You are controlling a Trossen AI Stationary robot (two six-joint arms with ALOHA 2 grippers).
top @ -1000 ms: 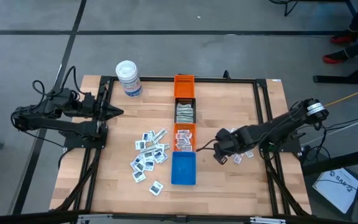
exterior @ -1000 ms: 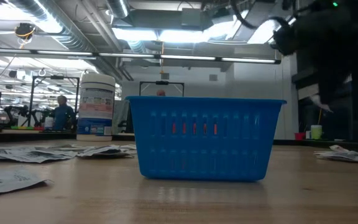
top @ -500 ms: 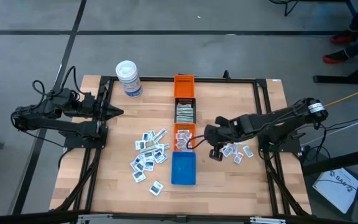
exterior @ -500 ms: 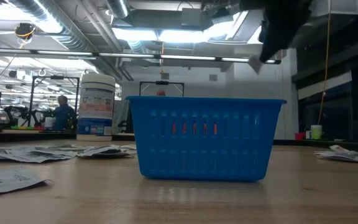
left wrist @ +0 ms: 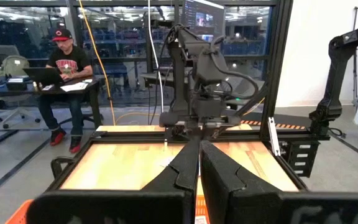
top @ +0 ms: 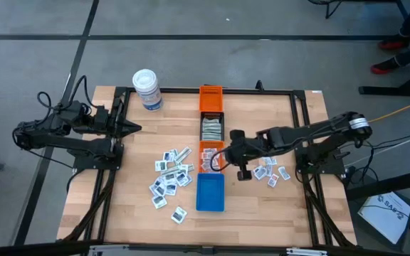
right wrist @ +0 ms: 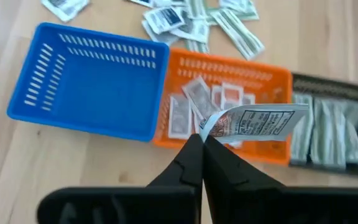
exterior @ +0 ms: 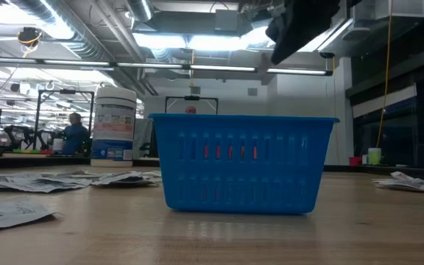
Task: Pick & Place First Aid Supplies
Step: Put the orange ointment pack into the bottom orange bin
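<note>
High view, from the left: the left gripper (top: 129,129) waits at the left edge of the surface (top: 262,203), its fingers pressed together on nothing. A white tub (top: 147,89) stands at the far left corner. Nearer, left of centre, lies a scatter of loose packets (top: 169,178). Down the middle runs a row of bins: an orange bin (top: 211,156) between a black bin (top: 212,129) beyond it and a blue bin (top: 210,193) nearer. The right gripper (top: 226,152) hangs over the right edge of the orange bin, and a few more packets (top: 272,173) lie to its right.

The step in hand looks like the carry before the drop; next the fingers need to part once the packet is over the orange bin.

Only the right wrist view shows the load: the right gripper (right wrist: 202,138) pinches a white packet (right wrist: 253,122) by one end above the orange bin (right wrist: 224,106), which already holds packets, with the empty blue bin (right wrist: 92,81) beside it. From table height, the blue bin (exterior: 243,163) hides the orange one.
</note>
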